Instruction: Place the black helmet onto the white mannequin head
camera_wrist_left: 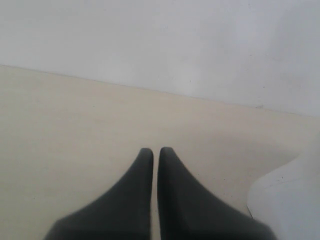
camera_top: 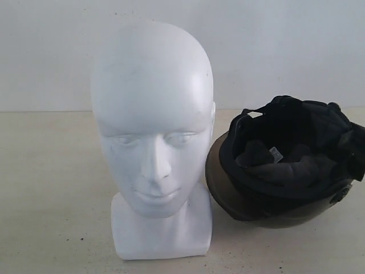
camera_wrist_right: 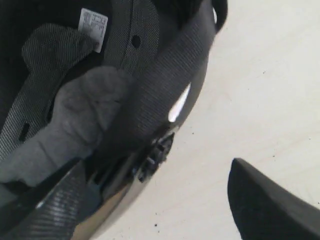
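The white mannequin head [camera_top: 153,131] stands upright on the table, face toward the exterior camera. Right beside it lies the black helmet [camera_top: 288,162], turned opening-up, its padding and smoky visor [camera_top: 228,191] showing. The right wrist view looks close into the helmet's padding [camera_wrist_right: 85,105] and rim [camera_wrist_right: 170,85]. One finger [camera_wrist_right: 270,200] of my right gripper [camera_wrist_right: 165,200] shows beside the rim, with bare table between them; the other finger is over the helmet. My left gripper [camera_wrist_left: 155,152] is shut and empty over bare table. Neither gripper shows clearly in the exterior view.
The pale table [camera_top: 51,188] runs back to a white wall [camera_top: 285,45]. A white rounded shape [camera_wrist_left: 290,200] sits at the edge of the left wrist view, a little way from the left fingertips. A white label [camera_wrist_right: 93,22] is sewn inside the helmet.
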Robot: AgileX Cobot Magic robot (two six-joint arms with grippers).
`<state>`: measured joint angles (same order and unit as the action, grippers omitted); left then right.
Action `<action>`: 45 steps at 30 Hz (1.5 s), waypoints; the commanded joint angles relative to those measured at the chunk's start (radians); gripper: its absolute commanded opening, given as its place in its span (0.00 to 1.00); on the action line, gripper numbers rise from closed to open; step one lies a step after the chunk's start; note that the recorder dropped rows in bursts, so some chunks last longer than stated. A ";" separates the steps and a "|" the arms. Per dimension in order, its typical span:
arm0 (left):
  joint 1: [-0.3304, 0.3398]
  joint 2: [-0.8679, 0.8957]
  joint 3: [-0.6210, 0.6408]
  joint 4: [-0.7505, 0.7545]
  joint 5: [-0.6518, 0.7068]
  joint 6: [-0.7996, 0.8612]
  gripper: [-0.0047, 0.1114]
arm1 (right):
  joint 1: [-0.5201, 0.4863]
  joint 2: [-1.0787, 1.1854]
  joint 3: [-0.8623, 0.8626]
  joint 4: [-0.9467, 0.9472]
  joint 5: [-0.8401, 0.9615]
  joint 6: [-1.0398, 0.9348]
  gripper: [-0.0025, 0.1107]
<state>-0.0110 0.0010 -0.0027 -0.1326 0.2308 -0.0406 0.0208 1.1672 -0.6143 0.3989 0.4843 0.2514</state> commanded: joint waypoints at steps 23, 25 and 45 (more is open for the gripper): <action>0.001 -0.001 0.003 -0.005 -0.006 0.005 0.08 | -0.072 0.092 0.020 -0.341 -0.176 0.043 0.68; 0.001 -0.001 0.003 -0.005 -0.006 0.005 0.08 | -0.091 0.091 0.020 -0.390 -0.184 0.081 0.68; 0.001 -0.001 0.003 -0.005 -0.006 0.005 0.08 | -0.018 -0.060 -0.218 -0.476 0.066 -0.173 0.68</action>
<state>-0.0110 0.0010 -0.0027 -0.1326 0.2308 -0.0406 -0.0437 1.1432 -0.8136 -0.0807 0.4836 0.1900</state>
